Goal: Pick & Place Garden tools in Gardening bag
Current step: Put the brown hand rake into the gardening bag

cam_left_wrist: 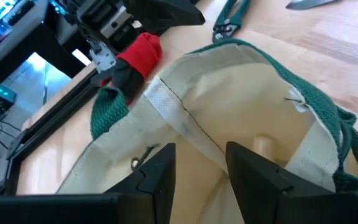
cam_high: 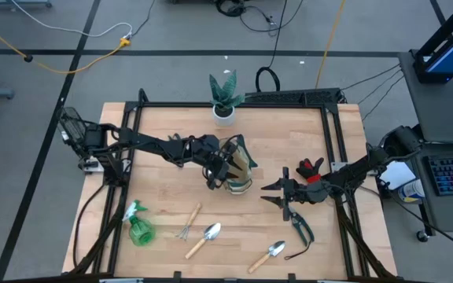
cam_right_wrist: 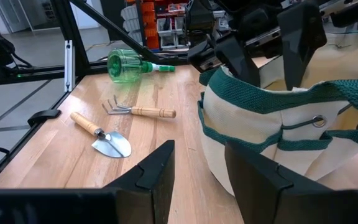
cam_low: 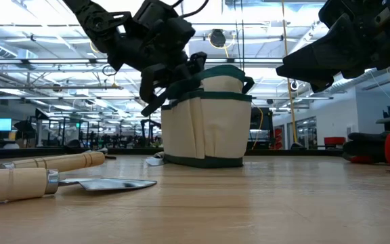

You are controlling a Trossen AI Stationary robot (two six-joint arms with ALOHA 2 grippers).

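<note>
Canvas bag [cam_high: 238, 169] with green trim stands upright near the middle of the table [cam_high: 171, 141], a wooden handle [cam_left_wrist: 263, 145] poking up inside it. The left gripper [cam_high: 220, 174] hovers over the bag's mouth, fingers [cam_left_wrist: 157, 171] parted and holding nothing. The right gripper [cam_high: 272, 194] hangs just right of the bag, fingers [cam_right_wrist: 160, 165] also apart and empty. Along the near edge lie a green spray bottle [cam_high: 138, 227], a small fork [cam_high: 189, 222] and two trowels [cam_high: 204, 239] [cam_high: 269, 255]; pruners [cam_high: 300, 229] sit near the right arm. A red item [cam_high: 311, 169] beside that arm is a red-and-black glove, its fingers showing. A potted plant [cam_high: 225, 96] stands at the far edge
</note>
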